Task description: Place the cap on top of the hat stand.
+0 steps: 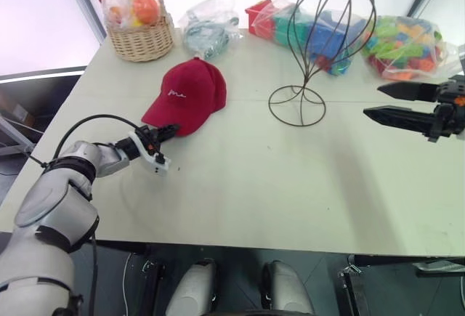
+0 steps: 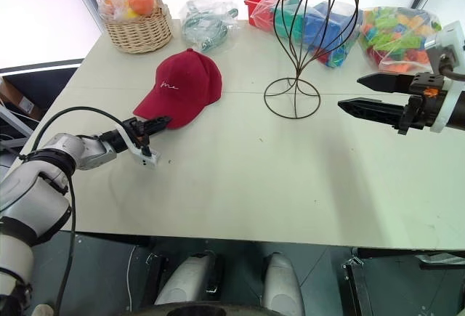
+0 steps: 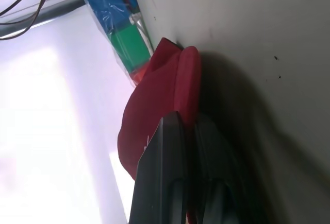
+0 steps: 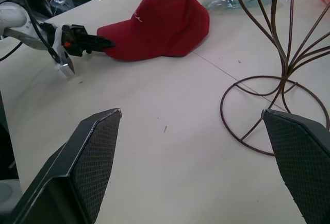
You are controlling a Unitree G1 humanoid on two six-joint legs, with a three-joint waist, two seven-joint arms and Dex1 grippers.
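Nearest you, the left gripper [image 1: 166, 131] sits low over the table [image 1: 276, 185] with its two black fingers pressed together on the front edge of the cap's brim; the wrist view shows the red brim edge running between them, so you have it pinched. The cap [image 1: 187, 96] lies flat on the table, crown up, brim toward you, just in front of the wicker basket [image 1: 139, 38] and well to the left of the hat stand [image 1: 320, 47]. The stand is upright, its wire head empty, with bags of coloured blocks [image 1: 403, 43] behind it.

The right gripper [image 2: 378, 92] hovers off to the right of the stand, fingers spread wide and holding nothing.

Expect the cap to be light and soft: the crown will probably sag and swing once you lift it by the brim alone. The brim is the stiffest part, so your hold there looks sensible, but it is a thin edge and could slip. The stand looks light too, so a nudge may tip it; lower the crown over the wire head gently.
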